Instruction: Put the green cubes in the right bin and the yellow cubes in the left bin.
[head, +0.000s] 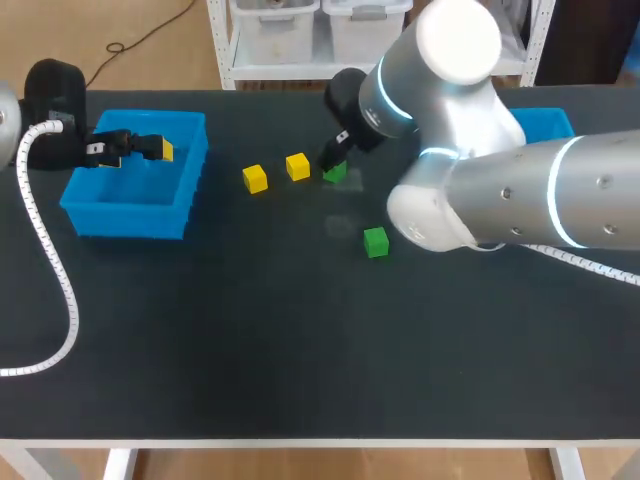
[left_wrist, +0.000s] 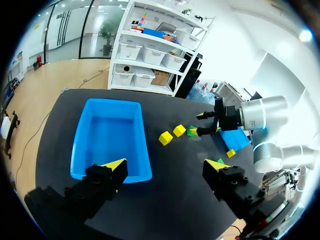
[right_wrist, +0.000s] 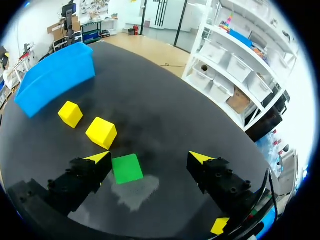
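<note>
Green cube (right_wrist: 127, 168) between spread right fingers (right_wrist: 98, 158), just beside 1

from the head view, the right arm (head: 520, 200) covers most of the right bin (head: 548, 122); one blue corner shows and its inside is unseen. the green cube (head: 336, 175) under the right gripper (head: 333, 160) is half hidden by the dark fingers. the left arm (head: 48, 95) is cut off at the edge. in the left wrist view a second green cube (left_wrist: 220, 160) peeks out as a speck behind a fingertip (left_wrist: 215, 164). in the right wrist view a yellow cube (right_wrist: 218, 226) sits partly behind a finger.
</note>
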